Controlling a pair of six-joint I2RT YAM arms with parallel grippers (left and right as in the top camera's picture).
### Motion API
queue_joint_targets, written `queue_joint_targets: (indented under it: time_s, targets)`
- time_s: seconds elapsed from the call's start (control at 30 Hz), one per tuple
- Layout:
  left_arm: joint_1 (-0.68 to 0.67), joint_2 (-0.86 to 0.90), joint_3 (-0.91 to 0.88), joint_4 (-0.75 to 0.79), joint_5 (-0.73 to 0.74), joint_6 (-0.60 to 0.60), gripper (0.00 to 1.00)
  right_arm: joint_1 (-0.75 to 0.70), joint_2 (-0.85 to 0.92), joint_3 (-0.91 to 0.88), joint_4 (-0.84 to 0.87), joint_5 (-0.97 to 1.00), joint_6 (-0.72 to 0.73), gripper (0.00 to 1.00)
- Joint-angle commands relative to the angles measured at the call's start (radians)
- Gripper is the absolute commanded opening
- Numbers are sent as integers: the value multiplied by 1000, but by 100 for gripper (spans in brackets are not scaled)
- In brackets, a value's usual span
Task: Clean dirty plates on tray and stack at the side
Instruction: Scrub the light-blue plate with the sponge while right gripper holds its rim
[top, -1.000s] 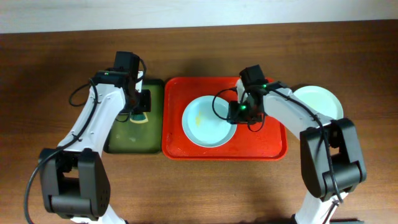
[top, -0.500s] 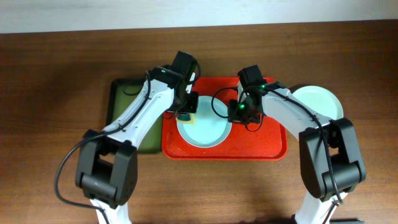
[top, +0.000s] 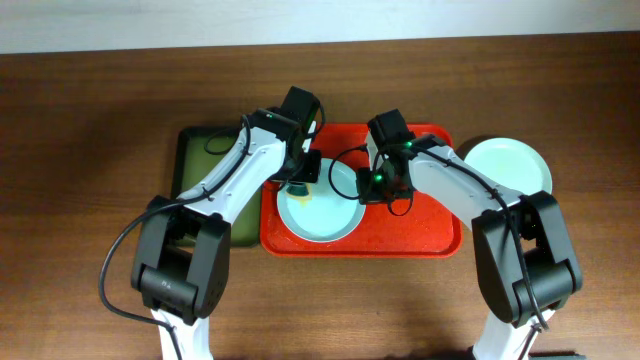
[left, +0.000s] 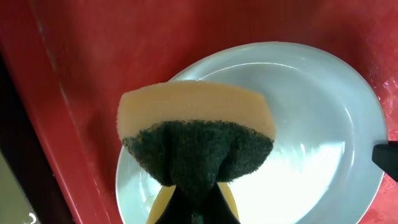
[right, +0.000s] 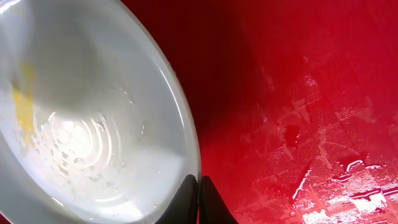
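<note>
Pale blue plate on red tray, left of tray centre, yellow smear inside. Right jaws pinched on plate's right rim, steadying. Left jaws clamp sponge over plate. Step: scrubbing. Next: press sponge down, wipe smear.

This looks like a robot lab staged as a washing-up station. A left arm and a right arm work at a wooden bench by a plain white wall. A red tray holds a plate with a sponge over it. A green tray lies just left of the red one.
</note>
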Motion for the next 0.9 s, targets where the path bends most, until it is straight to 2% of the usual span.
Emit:
queue_joint_targets:
  time_s: [0.0, 0.13, 0.23, 0.57, 0.77, 0.87]
  targets:
    - [-6, 7, 12, -1, 0, -37, 0, 6, 8, -10, 3, 17, -10, 4]
    - [-6, 7, -33, 7, 0, -74, 0, 6, 8, -12, 24, 17, -5, 4]
    - [-6, 7, -45, 11, 0, -74, 0, 6, 8, -33, 67, 17, 66, 4]
    - [-6, 7, -66, 5, -33, -93, 0, 6, 8, -49, 81, 17, 70, 4]
    - [-6, 8, -144, 78, -34, -92, 0, 6, 8, -49, 81, 17, 70, 4]
    - [-6, 71, -144, 85, -29, -92, 0, 6, 8, -49, 81, 17, 69, 4]
